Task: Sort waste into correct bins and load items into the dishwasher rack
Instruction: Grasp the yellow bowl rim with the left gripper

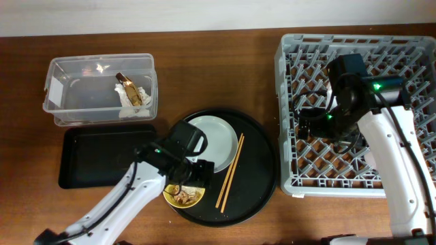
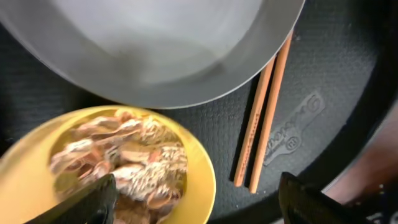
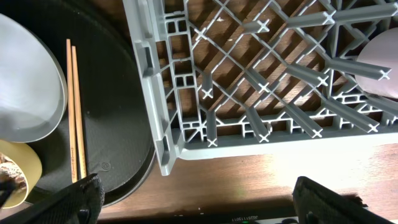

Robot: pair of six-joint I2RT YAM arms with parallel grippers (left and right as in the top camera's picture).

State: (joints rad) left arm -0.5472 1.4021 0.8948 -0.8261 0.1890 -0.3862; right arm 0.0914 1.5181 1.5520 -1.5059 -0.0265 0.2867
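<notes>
The tan crumbly food scraps (image 2: 124, 162) are lying heaped in the small yellow bowl (image 2: 205, 174), which is sitting on the large round black tray (image 2: 323, 74) right under the left gripper (image 2: 198, 202). Its jaws are standing wide apart and holding nothing. The bowl is lying on the left finger's side, with its rim reaching into the gap between them.

Ahead of these jaws the pale grey-green round plate (image 2: 155, 50) is resting bare. The pair of wooden chopsticks (image 2: 264, 118) is lying side by side nearer the right finger, just beside the plate's rim.

The right gripper (image 3: 202, 208) is hovering with its jaws spread wide as well, empty. The corner of the large square grey plastic crate (image 3: 155, 93) is sitting ahead of them. A small pale pink cup (image 3: 379, 62), only partly in view, is lying inside the crate beyond the right finger.

Well away from both grippers, the clear plastic rectangular tub (image 1: 61, 109) is holding crumpled white paper tissue (image 1: 129, 110) and a shiny brown-gold wrapper (image 1: 128, 87). The shallow black rectangular tray (image 1: 88, 163) is sitting just beside it on the wooden table (image 1: 225, 82).
</notes>
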